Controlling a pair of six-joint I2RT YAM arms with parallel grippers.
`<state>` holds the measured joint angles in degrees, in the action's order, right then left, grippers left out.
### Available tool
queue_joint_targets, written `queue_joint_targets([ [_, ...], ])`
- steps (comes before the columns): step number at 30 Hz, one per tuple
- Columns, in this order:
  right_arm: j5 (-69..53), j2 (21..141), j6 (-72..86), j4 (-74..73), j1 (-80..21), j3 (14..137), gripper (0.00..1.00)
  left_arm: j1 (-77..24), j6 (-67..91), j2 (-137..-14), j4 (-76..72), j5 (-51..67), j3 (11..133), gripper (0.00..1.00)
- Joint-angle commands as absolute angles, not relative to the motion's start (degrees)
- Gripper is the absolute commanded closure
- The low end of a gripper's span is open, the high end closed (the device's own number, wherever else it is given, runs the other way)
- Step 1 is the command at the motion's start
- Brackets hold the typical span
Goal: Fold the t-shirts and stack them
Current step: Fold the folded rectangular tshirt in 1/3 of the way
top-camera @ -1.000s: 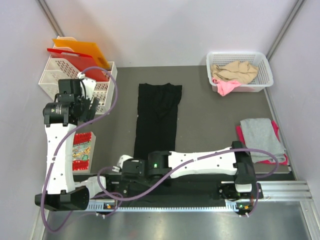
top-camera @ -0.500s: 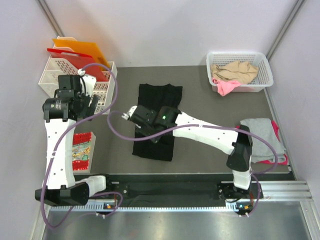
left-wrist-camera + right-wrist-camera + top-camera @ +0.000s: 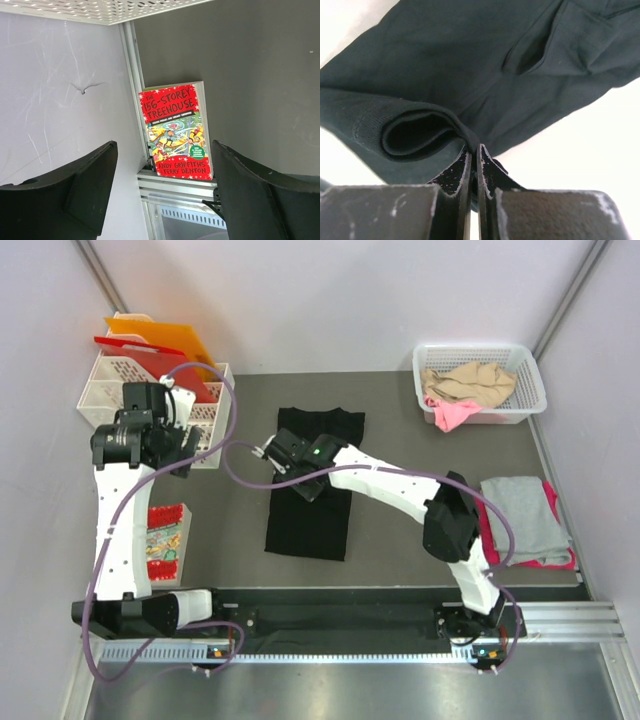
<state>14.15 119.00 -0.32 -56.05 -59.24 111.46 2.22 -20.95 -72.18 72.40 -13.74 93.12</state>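
My right hand (image 3: 474,150) is pinched almost flat on a rolled fold of the black t-shirt (image 3: 470,65), a soft knit with a ribbed hem. In the wrist view everything behind the cloth is washed out to white. From above, my own wrist covers the fingertips.

My left hand (image 3: 163,150) hangs spread wide with nothing between its two matte black fingers (image 3: 90,175), whose lower ends are cut off by the frame. Below it, one glossy red paperback book (image 3: 175,130) lies flat at the left edge of the dark grey worktop (image 3: 410,470).

The black t-shirt lies mid-worktop as a long narrow strip. Its far end is flat and my right hand is drawing its near part up and over toward it.

Near the right edge, one grey t-shirt (image 3: 520,510) sits folded flat on one magenta-pink t-shirt (image 3: 560,562), of which only a border shows.

At the far right, one white latticed plastic basket (image 3: 480,346) holds a crumpled beige t-shirt (image 3: 470,383) and a pink t-shirt (image 3: 452,416). I cannot tell whether more lies beneath them.

At the far left, one white perforated rack (image 3: 105,390) holds one stiff red folder (image 3: 150,358) and one orange folder (image 3: 165,338), their lower parts hidden inside it.
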Motion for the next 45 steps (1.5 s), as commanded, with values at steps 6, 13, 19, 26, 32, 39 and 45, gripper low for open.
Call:
queue_joint_targets([
  [6,9.6,125.3,-2.6,-49.6,-54.3,119.7,1.00,2.5,-19.2,-73.6,74.3,-12.7,94.8,0.20],
  [13,8.6,131.9,-2.0,-49.1,-52.8,122.5,1.00,2.5,-19.0,-75.1,75.0,-12.2,95.4,0.20],
  [19,10.7,132.6,-1.8,-48.7,-50.0,120.8,1.00,2.5,-18.7,-74.9,75.5,-11.3,94.4,0.20],
  [26,9.4,134.3,-1.9,-48.9,-47.6,123.4,0.73,2.5,-17.6,-74.4,76.2,-8.9,93.0,0.20],
  [32,9.3,133.4,-1.8,-49.0,-47.6,126.0,0.30,2.5,-16.7,-75.4,77.3,-5.9,94.6,0.20],
  [39,12.0,124.6,-0.4,-48.5,-49.7,117.7,0.38,2.5,-17.0,-73.6,76.3,-6.0,91.4,0.19],
  [45,12.1,111.5,-1.3,-45.3,-55.3,105.4,0.36,2.5,-16.4,-73.2,74.1,-8.2,91.8,0.18],
])
